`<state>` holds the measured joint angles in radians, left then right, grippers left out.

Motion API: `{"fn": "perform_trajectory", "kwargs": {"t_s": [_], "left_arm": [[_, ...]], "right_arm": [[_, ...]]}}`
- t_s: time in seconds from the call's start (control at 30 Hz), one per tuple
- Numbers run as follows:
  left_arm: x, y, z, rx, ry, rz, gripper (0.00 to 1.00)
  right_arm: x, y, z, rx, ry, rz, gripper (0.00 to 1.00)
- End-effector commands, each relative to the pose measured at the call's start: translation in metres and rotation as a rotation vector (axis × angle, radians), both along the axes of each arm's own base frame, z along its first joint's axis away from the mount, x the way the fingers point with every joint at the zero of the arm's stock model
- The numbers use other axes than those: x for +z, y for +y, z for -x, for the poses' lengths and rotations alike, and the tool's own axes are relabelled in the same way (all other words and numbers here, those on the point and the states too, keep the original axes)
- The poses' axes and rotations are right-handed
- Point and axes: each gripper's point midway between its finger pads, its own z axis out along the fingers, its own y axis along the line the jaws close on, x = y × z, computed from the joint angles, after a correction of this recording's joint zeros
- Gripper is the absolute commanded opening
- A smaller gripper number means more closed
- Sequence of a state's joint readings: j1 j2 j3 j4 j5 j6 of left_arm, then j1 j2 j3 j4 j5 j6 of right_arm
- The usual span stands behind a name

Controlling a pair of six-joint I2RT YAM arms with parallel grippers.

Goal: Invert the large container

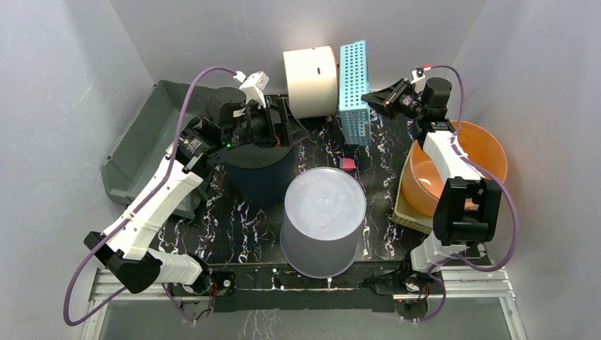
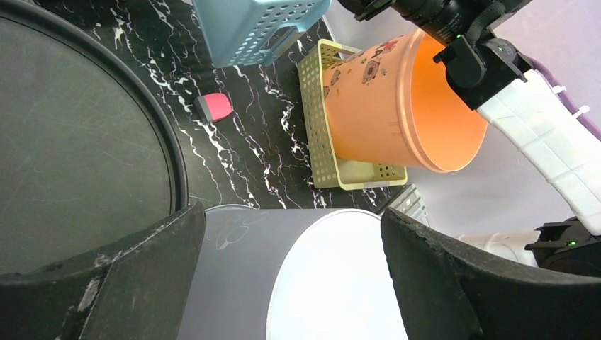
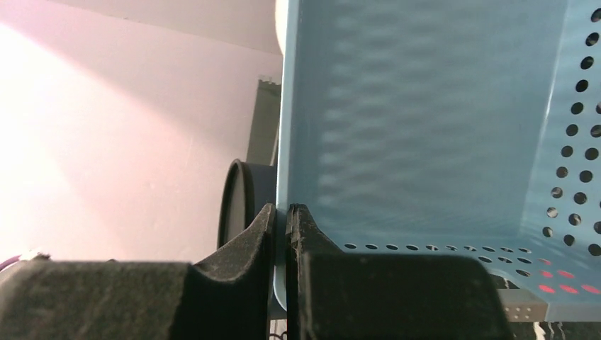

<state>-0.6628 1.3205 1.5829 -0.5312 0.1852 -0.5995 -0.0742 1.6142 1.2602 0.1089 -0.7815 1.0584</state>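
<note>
Two grippers are up on my top feed, and only one holds anything. The right gripper [image 1: 366,97] sits at about 1 o'clock on the table [image 1: 241,227], its jaws pinched shut on one thin wall of the blue basket [image 1: 354,92]. On the right wrist feed that wall runs straight down between the two pads. The basket stands on edge at 12 o'clock, just beside a white drum [image 1: 310,81] lying on its side. The left gripper [image 2: 293,241] is over the navy tub [image 1: 259,173] at 10 o'clock, jaws spread wide with nothing between them. I cannot tell whether it touches the tub's flat top. A grey bucket [image 1: 322,212] fills the centre, flat face up. An orange bucket [image 1: 489,149] leans in a yellow basket [image 2: 319,106] at 3 o'clock. A small pink piece [image 1: 347,164] lies just past the grey bucket.
</note>
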Motion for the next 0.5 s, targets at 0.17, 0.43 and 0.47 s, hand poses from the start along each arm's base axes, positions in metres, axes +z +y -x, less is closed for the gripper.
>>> {"fn": "perform_trajectory", "kwargs": {"t_s": [0.17, 0.43, 0.47], "left_arm": [[0.003, 0.004, 0.01, -0.018, -0.012, 0.031, 0.94], [0.003, 0.003, 0.011, -0.028, -0.006, 0.023, 0.94], [0.003, 0.003, 0.011, -0.029, -0.006, 0.025, 0.94]], "right_arm": [[0.024, 0.002, 0.006, 0.04, -0.104, -0.087, 0.0], [-0.037, -0.013, -0.007, -0.058, 0.091, 0.036, 0.0], [-0.049, -0.016, -0.008, -0.073, 0.132, 0.068, 0.0]]}}
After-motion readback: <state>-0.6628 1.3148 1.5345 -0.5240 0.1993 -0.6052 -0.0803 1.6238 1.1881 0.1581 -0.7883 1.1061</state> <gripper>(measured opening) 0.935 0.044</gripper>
